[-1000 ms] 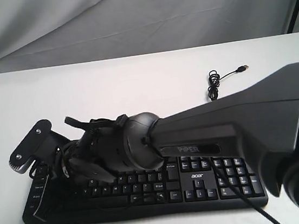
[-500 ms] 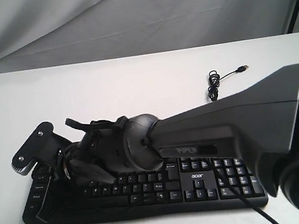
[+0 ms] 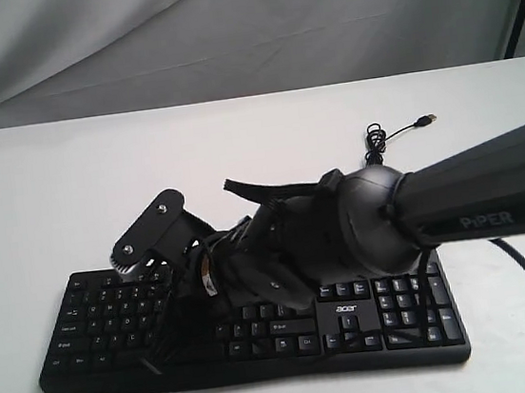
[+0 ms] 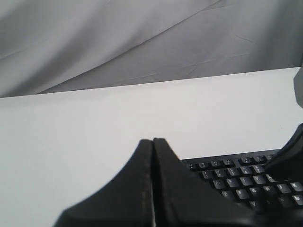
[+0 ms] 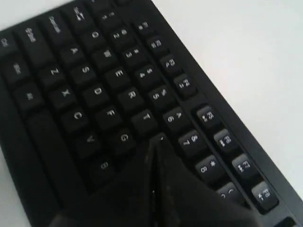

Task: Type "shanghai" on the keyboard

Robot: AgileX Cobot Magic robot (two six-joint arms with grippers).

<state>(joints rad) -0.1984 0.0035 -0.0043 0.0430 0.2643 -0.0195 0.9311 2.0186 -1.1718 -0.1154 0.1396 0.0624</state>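
Observation:
The black keyboard [image 3: 354, 317] lies along the near edge of the white table, with its "acer" logo above the arrow keys. My right arm reaches across it from the right. The right gripper [image 3: 156, 355] is shut and points down at the left-middle letter keys. In the right wrist view the keyboard [image 5: 94, 90] fills most of the frame. The shut right gripper [image 5: 156, 140] has its tip just beyond the G and below the T and 6 keys, hiding the key beneath it. My left gripper [image 4: 152, 141] is shut and holds nothing. It sits off the keyboard's [image 4: 236, 177] left end.
The keyboard's thin black USB cable [image 3: 381, 144] lies coiled on the table behind the number pad, plug unconnected. A grey cloth backdrop [image 3: 223, 29] hangs behind the table. The right arm's forearm [image 3: 491, 187] spans the right half of the keyboard.
The right arm has swung right along the keyboard. Its gripper went from the far-left keys to the left-middle letter keys. The gripper stayed shut.

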